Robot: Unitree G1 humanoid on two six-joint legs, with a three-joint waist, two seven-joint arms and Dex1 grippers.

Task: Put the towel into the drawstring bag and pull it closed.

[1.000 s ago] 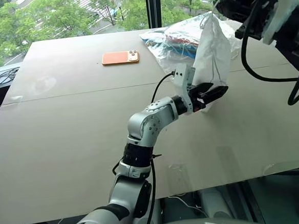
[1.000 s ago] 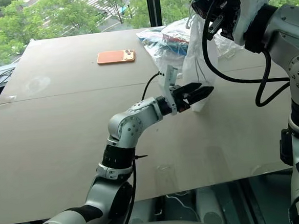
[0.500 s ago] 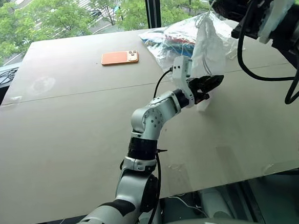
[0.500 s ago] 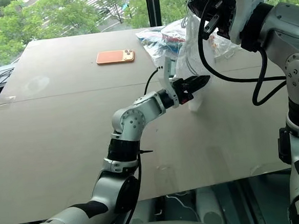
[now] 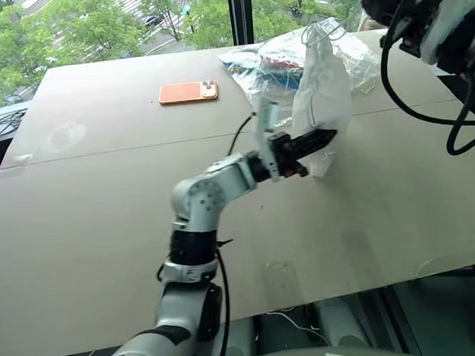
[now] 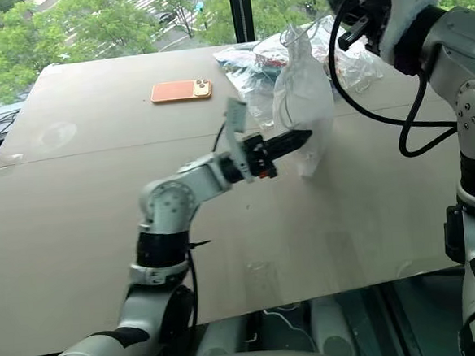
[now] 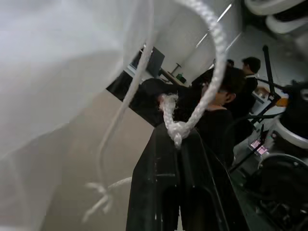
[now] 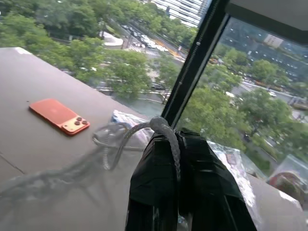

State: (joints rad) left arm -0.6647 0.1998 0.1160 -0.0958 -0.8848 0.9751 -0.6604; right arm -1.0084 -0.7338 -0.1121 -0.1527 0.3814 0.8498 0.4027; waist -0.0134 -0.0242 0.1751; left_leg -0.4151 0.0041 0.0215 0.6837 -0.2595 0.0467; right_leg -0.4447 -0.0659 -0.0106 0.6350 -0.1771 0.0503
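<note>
The left gripper (image 5: 320,135) is nearest. Its two black fingers are pressed together on a white cord (image 7: 211,72), with the cord's knot sitting right at the fingertips in the left wrist view. The gripper sits at the lower side of the drawstring bag (image 5: 323,99), well above the table (image 5: 101,204).

The drawstring bag hangs in the air between the two grippers. It is thin, white and crinkly. It hangs tall, with its long way going up and down. Its mouth is at the top and its bottom corner is low, close to the table. I cannot tell what is inside it. No towel lies out on the table.

Higher up and farther back is the right gripper (image 5: 376,5). Its fingers are also pressed together, pinching another loop of cord (image 8: 166,132) at the top of the bag.

Behind the bag lies a clear plastic bag (image 5: 274,65) with colourful things in it. Farther to the left on the table lies an orange phone (image 5: 188,92). Beyond the table is a window with green trees (image 5: 88,25).
</note>
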